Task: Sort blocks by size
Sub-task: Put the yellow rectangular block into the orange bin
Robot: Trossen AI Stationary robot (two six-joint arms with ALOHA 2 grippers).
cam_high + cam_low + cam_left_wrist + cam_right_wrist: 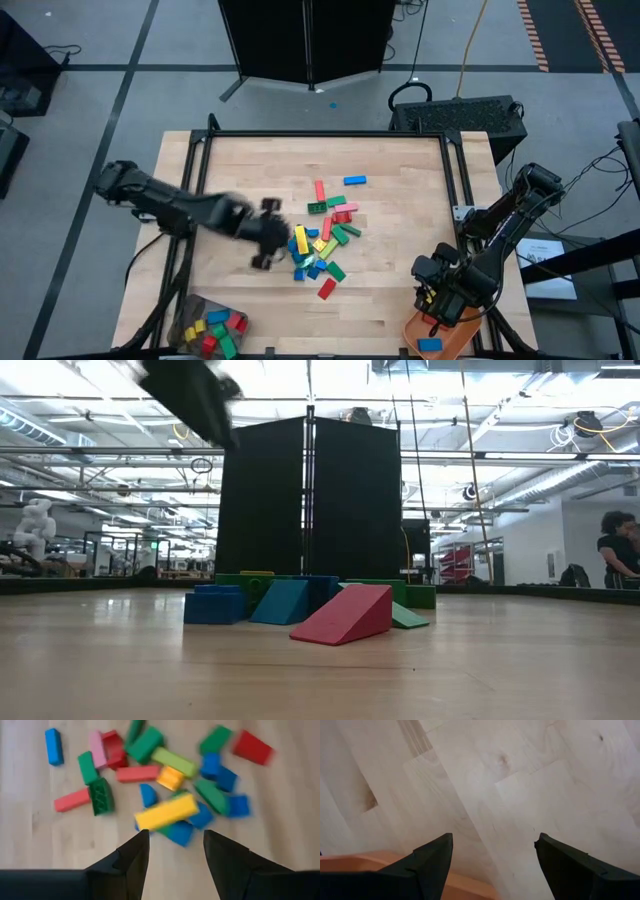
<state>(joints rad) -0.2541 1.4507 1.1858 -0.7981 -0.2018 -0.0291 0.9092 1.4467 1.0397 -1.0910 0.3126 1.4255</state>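
Observation:
A pile of blocks (322, 235) in red, blue, green, yellow and pink lies on the middle of the wooden table; it also shows in the left wrist view (165, 780) and the low view (310, 610). One blue block (354, 181) lies apart toward the far edge. My left gripper (268, 246) is open and empty just left of the pile, above the table, its fingers (172, 852) toward a yellow long block (167, 811). My right gripper (432, 290) is open and empty over the near right, above the orange tray's edge (365, 862).
A grey container (208, 326) with several blocks stands at the near left corner. An orange tray (445, 335) holding a blue block (430, 344) stands at the near right. Bare wood lies left and right of the pile. A person (618, 555) stands in the room behind.

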